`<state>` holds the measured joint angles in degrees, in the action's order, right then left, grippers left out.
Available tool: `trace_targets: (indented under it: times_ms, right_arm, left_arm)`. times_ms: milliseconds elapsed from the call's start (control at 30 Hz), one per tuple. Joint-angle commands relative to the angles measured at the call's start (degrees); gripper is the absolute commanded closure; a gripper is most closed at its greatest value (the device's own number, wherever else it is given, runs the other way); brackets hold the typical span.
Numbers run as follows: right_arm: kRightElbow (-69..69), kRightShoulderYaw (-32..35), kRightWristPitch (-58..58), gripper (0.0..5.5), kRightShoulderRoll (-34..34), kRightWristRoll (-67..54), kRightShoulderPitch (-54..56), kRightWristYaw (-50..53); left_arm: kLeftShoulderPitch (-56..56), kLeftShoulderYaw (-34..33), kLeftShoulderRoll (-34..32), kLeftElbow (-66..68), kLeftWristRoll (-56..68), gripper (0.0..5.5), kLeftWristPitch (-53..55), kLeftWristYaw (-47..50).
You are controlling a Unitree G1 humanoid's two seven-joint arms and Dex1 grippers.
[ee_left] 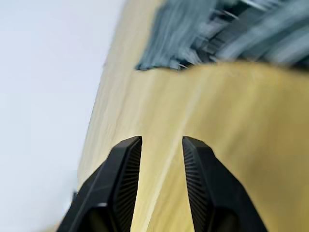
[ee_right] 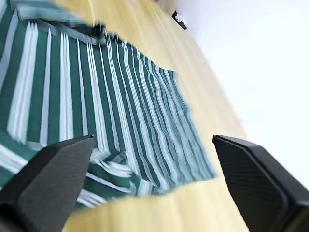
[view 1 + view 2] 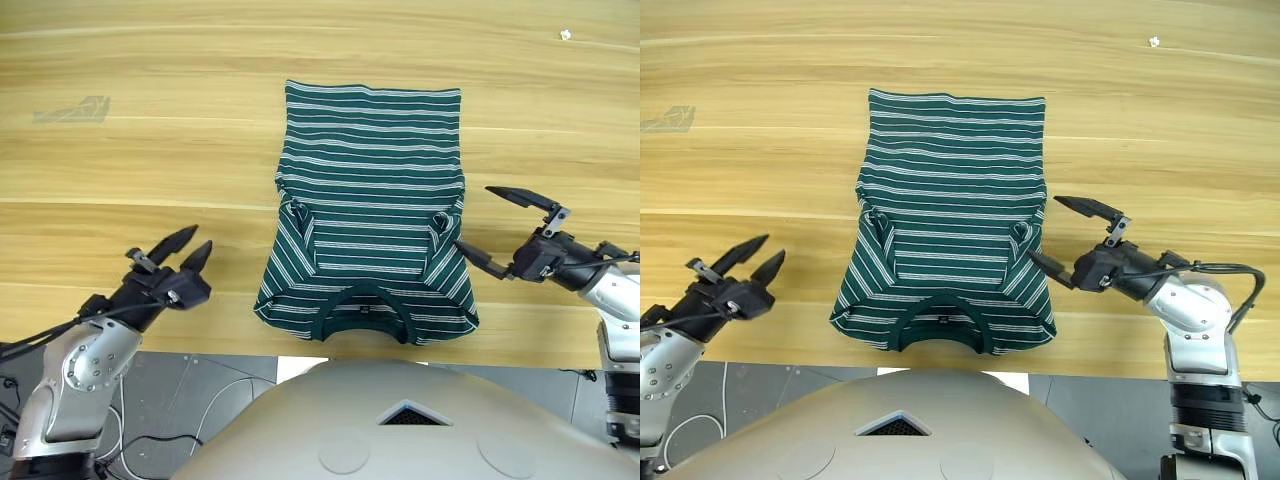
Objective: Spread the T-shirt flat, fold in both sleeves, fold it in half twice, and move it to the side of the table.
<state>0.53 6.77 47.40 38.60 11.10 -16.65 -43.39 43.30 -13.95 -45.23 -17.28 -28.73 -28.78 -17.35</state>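
Mid-table: T-shirt (image 3: pixel 370 200), sleeves in, neck tag (image 3: pixel 363 308) unreadable.
Left gripper (image 3: pixel 202 236): narrow gap, empty.
Right gripper (image 3: pixel 471 215): gaping wide beside T-shirt.

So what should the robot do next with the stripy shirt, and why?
Probably ease the right gripper in to pinch the near right corner of the T-shirt. Both sleeves already look folded in, so halving comes next; its jaws stand open beside that edge, while the left gripper sits open farther from the cloth.
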Motion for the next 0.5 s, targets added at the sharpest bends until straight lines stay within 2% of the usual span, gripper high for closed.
trace_targets:
  times_ms: [33, 167, 300, 500]
  right_arm:
    - [12.82, 2.9, 23.48, 0.98, 8.31, 19.37, 0.15, 8.24]
    - [20.95, 1.39, 30.45, 0.98, 12.14, 27.76, 3.2, 14.54]
    - [22.93, -1.83, 34.76, 0.98, 13.9, 34.69, 2.97, 18.96]
    - [19.07, -7.62, 34.22, 0.98, 12.97, 33.79, 1.09, 22.45]
  left_arm:
    - [3.61, 5.33, -6.94, 4.55, -16.66, 3.94, -11.34, 3.67]
    - [3.55, 7.01, -7.6, 5.33, -20.41, 3.94, -13.79, 5.2]
    - [1.82, 10.18, -7.59, 6.1, -23.05, 3.94, -14.95, 6.51]
    - [-2.62, 13.93, -7.52, 6.88, -23.99, 3.94, -14.92, 7.25]
